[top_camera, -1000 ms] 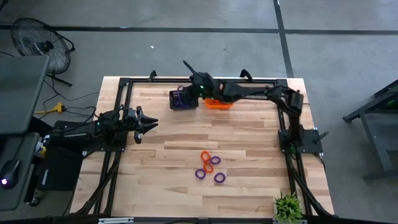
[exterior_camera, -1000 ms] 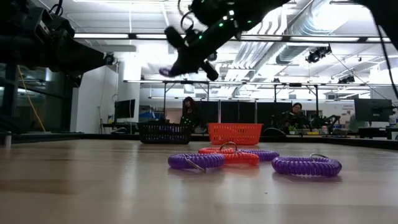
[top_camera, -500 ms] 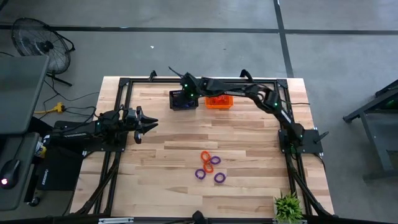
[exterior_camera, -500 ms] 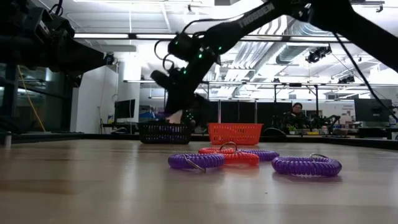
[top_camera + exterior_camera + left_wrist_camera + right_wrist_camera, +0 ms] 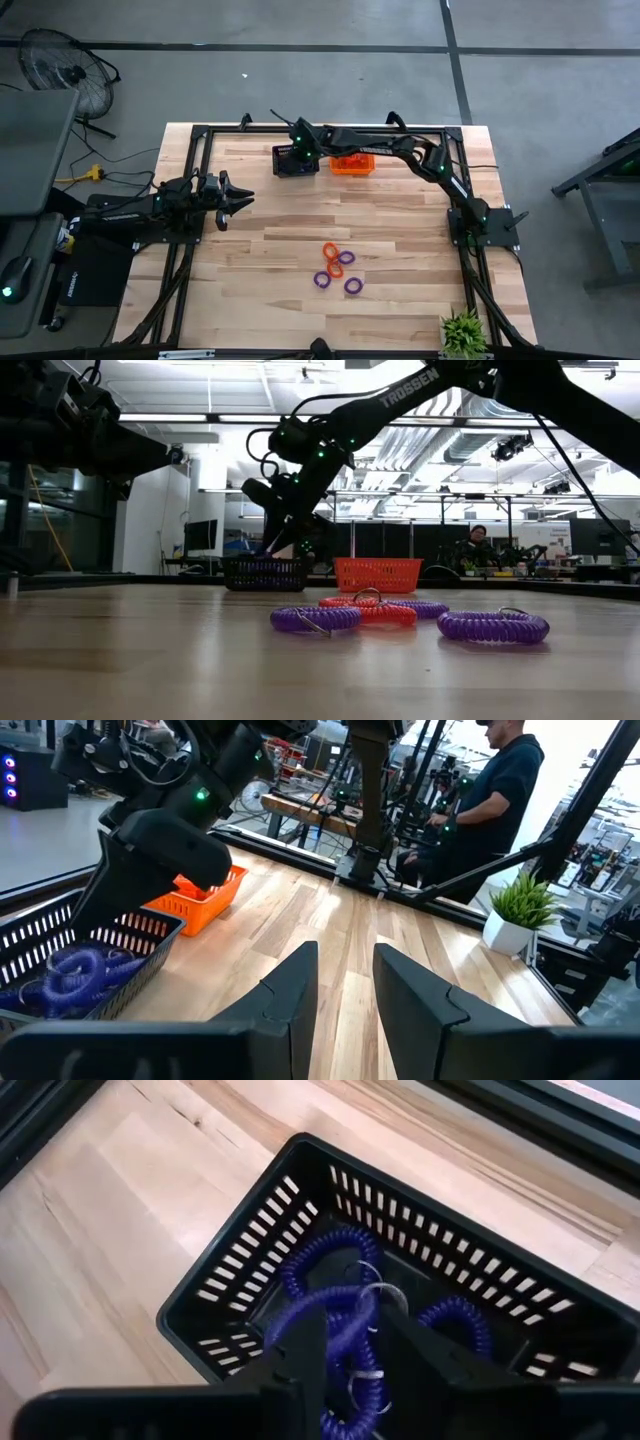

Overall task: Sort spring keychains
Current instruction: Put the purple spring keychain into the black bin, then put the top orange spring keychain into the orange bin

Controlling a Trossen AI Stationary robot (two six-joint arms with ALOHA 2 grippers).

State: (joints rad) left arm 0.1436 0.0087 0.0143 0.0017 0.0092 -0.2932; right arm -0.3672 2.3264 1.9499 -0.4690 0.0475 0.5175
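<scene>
My right gripper [image 5: 352,1365] reaches down into the black mesh basket [image 5: 295,162] at the table's far edge, opening around a purple spring keychain [image 5: 335,1335]. Other purple coils [image 5: 450,1325] lie on the basket's floor. The orange basket [image 5: 352,165] stands right beside it. Several loose keychains lie flat on the wood near the table's middle: two orange [image 5: 332,250] and three purple [image 5: 353,286]. The low view shows them as a purple coil [image 5: 315,619], an orange one [image 5: 372,611] and more purple [image 5: 493,626]. My left gripper [image 5: 236,201] waits open at the table's left side. My right gripper is letting go of the purple keychain's coil [image 5: 345,1320] between its two fingers. The fingers [image 5: 275,545] come from above, slanting down into the black basket. The coil runs between them inside the basket walls. I cannot tell whether it rests on the coils below.
A small potted plant [image 5: 464,334] stands at the near right corner. The black frame rails [image 5: 205,135] run along the table's edges. Bare wood lies between my left gripper and the loose keychains. A person [image 5: 500,790] stands beyond the table.
My right gripper, carrying the purple keychain, barely moved sideways over the black basket. It came down from well above the basket's rim into the basket. The loose keychains stayed put.
</scene>
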